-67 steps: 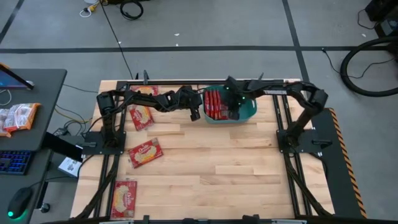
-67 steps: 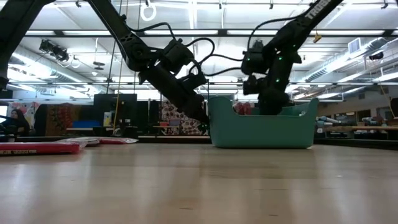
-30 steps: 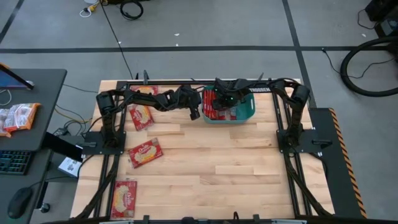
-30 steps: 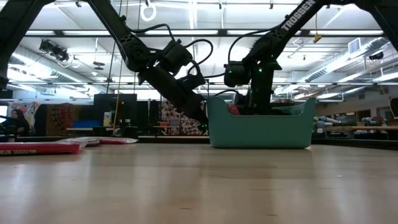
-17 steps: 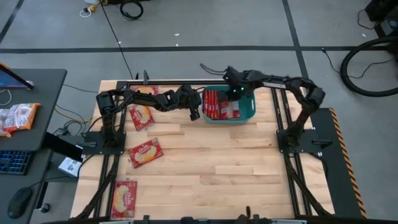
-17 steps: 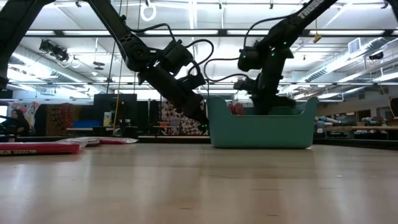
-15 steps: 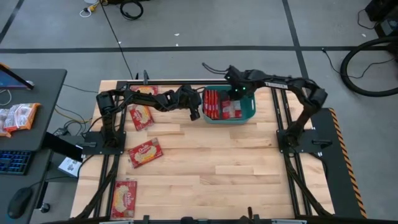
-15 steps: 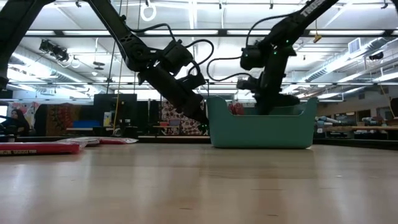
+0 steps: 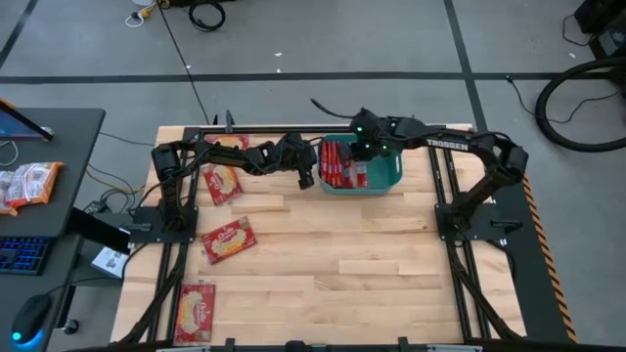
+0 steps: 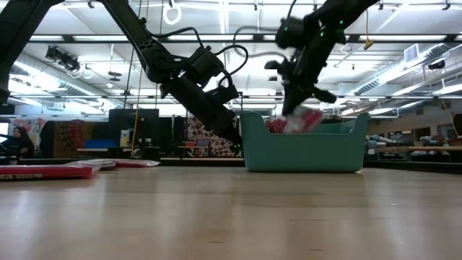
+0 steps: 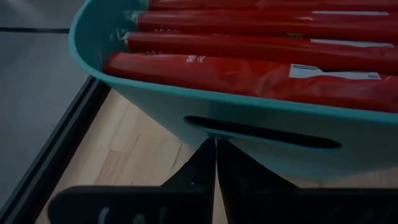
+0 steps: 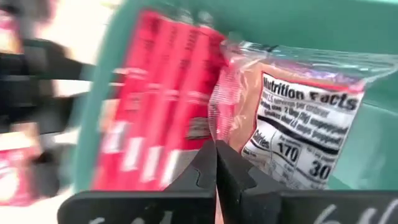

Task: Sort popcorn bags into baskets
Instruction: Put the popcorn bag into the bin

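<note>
Several bags [image 9: 228, 240] are loose on the table [image 9: 342, 264], well apart from the tub [image 9: 391, 176]. Which one's the worry?

None of those. It's the bag [image 10: 303, 121] the right gripper [image 10: 296, 101] has over the tub. The jaws are clenched on one edge only, and the rest dangles at about rim height.

So it could slip?

I'd say so. It's crinkly film, pinched thin, and a quick swing might pull it free. It would then drop wherever it happens to be. That's fine over the tub, but not past the rim.

And the row [image 9: 337, 164] already inside?

They're packed on edge along the left side. If this one comes down on top of them, I'd guess it lies across them or tips one over instead of slotting in.

What's the left gripper [image 9: 306, 179] doing?

Its jaws are clenched on nothing, and the tips are against the tub's outer wall just under the handle slot. If that arm pushes, the tub may slide and the drop lands off target.

Can you tell if the bag touches the others?

No, not from here.
</note>
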You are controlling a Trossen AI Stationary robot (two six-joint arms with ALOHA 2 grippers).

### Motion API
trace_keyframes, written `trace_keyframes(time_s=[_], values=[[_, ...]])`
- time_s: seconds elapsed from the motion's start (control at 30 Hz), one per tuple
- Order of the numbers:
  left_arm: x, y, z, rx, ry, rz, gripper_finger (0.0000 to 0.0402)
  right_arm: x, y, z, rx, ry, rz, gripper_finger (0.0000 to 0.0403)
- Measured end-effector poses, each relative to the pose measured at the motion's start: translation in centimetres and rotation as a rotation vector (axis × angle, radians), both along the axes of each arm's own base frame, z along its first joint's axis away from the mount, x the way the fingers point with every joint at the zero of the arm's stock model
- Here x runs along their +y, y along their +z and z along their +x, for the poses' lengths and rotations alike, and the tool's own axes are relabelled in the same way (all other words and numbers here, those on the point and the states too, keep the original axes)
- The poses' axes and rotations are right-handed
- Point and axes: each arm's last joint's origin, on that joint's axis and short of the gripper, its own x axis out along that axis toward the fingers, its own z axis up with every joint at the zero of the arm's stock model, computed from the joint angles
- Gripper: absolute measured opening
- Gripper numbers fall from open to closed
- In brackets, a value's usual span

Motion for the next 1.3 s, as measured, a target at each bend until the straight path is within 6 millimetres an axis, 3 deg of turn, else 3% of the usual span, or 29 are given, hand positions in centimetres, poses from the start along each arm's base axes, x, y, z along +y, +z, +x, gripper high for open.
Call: trace_keyframes(time_s=[0.3,0.43,0.53,0.97,1.13,1.3], values=[[0.0,0.0,0.0,0.003,-0.016,0.012,0.0020,1.2,5.8,-2.8,-0.257,0.062,-0.057,0.0001],[0.0,0.2,0.1,-0.005,-0.034,0.046,0.0020,0.8,6.5,-2.5,-0.347,0.075,-0.059,0.0001],[0.1,0.3,0.2,-0.012,-0.034,0.048,0.0020,-0.2,4.8,-1.6,-0.302,0.041,-0.016,0.0001],[0.0,0.3,0.2,-0.043,0.005,-0.003,0.0020,-3.5,-6.8,1.8,0.083,-0.003,0.165,0.0005],[0.0,0.3,0.2,-0.041,0.007,-0.001,0.0020,-3.7,-8.6,2.4,0.132,0.017,0.154,0.0018],[0.3,0.3,0.1,-0.043,0.010,-0.004,0.0020,-3.8,-8.2,2.3,0.130,0.060,0.114,0.0047]])
